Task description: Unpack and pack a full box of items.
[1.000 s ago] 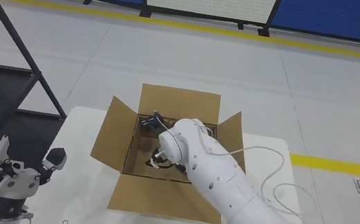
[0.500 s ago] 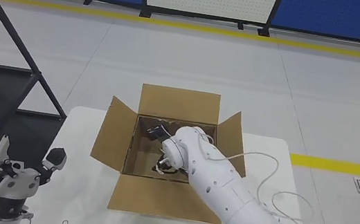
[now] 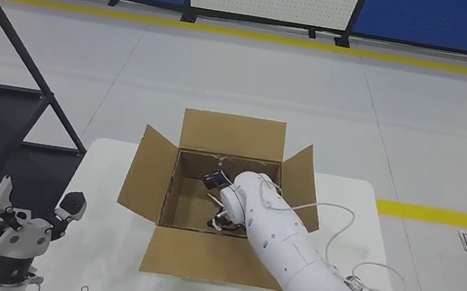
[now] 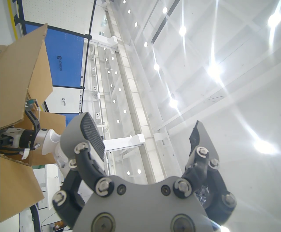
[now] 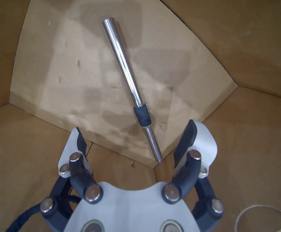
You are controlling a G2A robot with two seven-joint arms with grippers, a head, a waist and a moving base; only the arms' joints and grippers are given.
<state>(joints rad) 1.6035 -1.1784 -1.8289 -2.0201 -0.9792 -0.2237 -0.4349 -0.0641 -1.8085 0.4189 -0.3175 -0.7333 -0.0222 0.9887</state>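
Left gripper (image 3: 36,202) sat beside the left edge of the white table (image 3: 101,244) in the top view, while the right arm (image 3: 291,245) reached down into the open cardboard box (image 3: 233,135) on that table. Left wrist view: same gripper spread wide, empty, pointed up at ceiling lights (image 4: 214,70). Right wrist view: right gripper (image 5: 134,138) released, holding nothing, hung inside the box over a metal tube (image 5: 125,66) with a black collar (image 5: 142,114), which lay flat and slantwise on the box floor.
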